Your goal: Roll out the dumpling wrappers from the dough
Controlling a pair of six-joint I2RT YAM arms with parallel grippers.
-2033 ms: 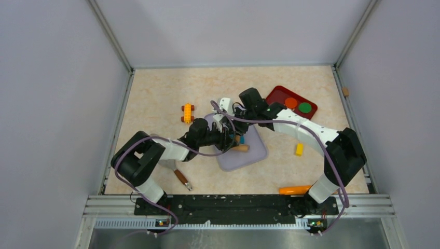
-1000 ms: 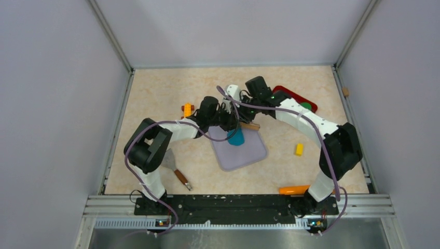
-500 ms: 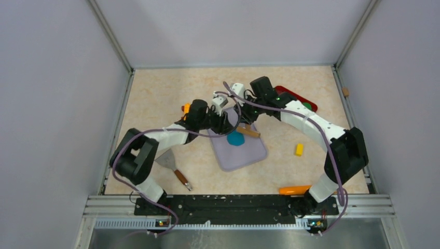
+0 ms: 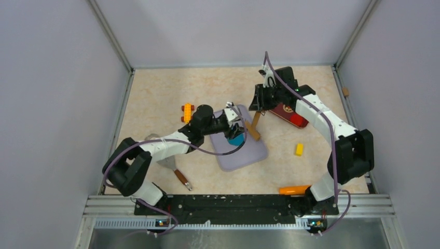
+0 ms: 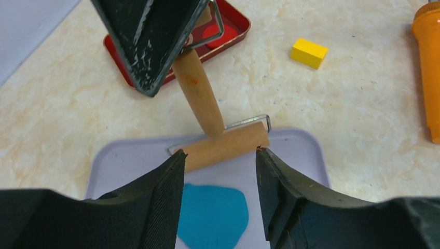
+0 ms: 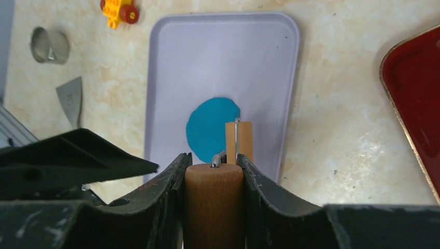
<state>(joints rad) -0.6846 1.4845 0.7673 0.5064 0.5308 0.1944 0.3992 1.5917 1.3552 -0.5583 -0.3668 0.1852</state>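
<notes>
From above, the left gripper (image 4: 236, 128) covers part of the dough (image 5: 210, 215), and its wrist view cuts off the patch's near edge. Its ribbed black fingers (image 5: 166, 207) stand apart, empty, with the flat teal patch just beneath them on the lavender mat (image 6: 218, 57). The right gripper (image 6: 214, 168) is clenched on the smooth wooden handle of the roller (image 5: 205, 101), whose barrel lies just beyond the left fingertips.

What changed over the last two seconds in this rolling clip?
The right claw, still shut on the wooden roller, drew it off the dough to the far edge of the lavender mat. The left claw opened above the dough. Mat and dough stayed put.
</notes>
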